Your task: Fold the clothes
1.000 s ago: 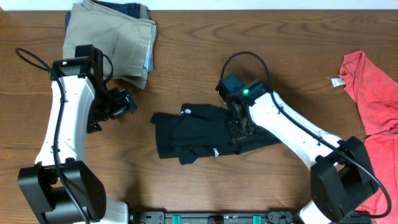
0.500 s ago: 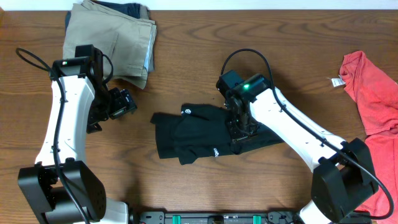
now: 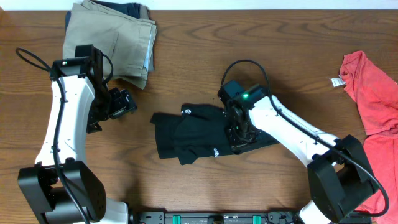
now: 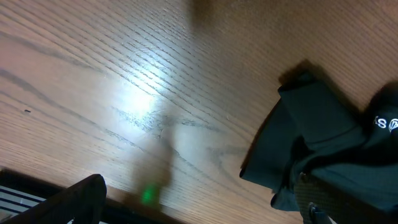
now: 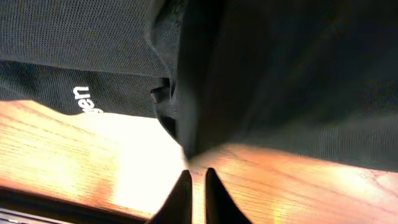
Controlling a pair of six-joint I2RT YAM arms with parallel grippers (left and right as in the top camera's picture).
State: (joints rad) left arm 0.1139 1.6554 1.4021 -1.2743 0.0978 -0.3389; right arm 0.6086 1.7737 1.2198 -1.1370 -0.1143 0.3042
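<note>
overhead: a black soft-fabric garment with small white logo marks [image 3: 199,134] is seen lying crumpled near the middle of the brown wooden counter [image 3: 186,62]. the right tool [image 3: 239,129] is set down on the garment's right part, its dark head merged with the black cloth, so its state cannot be told from above. the left tool [image 3: 121,102] is held over bare wood, apart from the garment's left edge, with nothing in it. folded khaki-tan trousers [image 3: 115,40] are placed at the upper left, partly under the left arm, and a red shirt with a white tag [image 3: 373,93] is spread at the far right.

left wrist: the garment [image 4: 329,137] is shown at the right, one corner raised and bunched, with a white mark at the frame edge. one dark finger [image 4: 78,199] is seen at the lower left, well apart from the cloth; only bare wood is found in front of the widely parted tool.

right wrist: the garment [image 5: 280,81] fills the upper part, a fold hanging down to just above the right tool [image 5: 198,186]. the tips are brought almost together, a thin slit of wood is left between them, and no cloth is clamped.
</note>
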